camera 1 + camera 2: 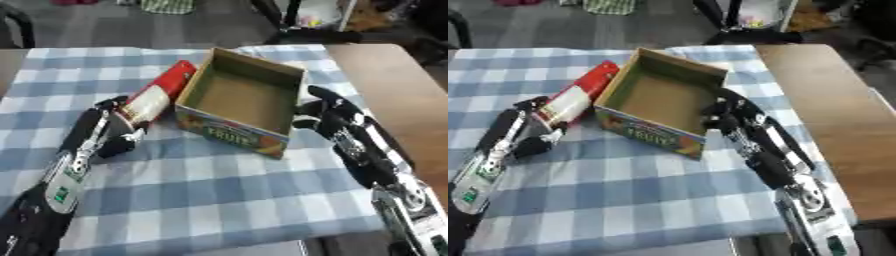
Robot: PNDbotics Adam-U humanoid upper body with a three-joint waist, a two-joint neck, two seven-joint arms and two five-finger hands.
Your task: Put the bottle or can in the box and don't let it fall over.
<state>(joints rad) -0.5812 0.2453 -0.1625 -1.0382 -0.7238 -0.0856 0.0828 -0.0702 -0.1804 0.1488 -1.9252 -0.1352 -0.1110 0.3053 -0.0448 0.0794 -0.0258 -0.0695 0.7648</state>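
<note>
Red-and-white cylindrical can (pixel 158 96) lies tilted against outer left wall of open brown cardboard box (pixel 241 98), on blue-and-white checked tablecloth (pixel 219 190); not yet inside. Left hand (pixel 116 129) curled round can's lower end. Right hand (pixel 331 114) raised well above table near box's right side, fingers appearing relaxed, holding nothing. Risks, judged: can held near one end may swing or slip during lift; clipping box wall could shift box; setting down off-vertical could topple can. Box front printed "FRUIT"; can label unreadable.
</note>
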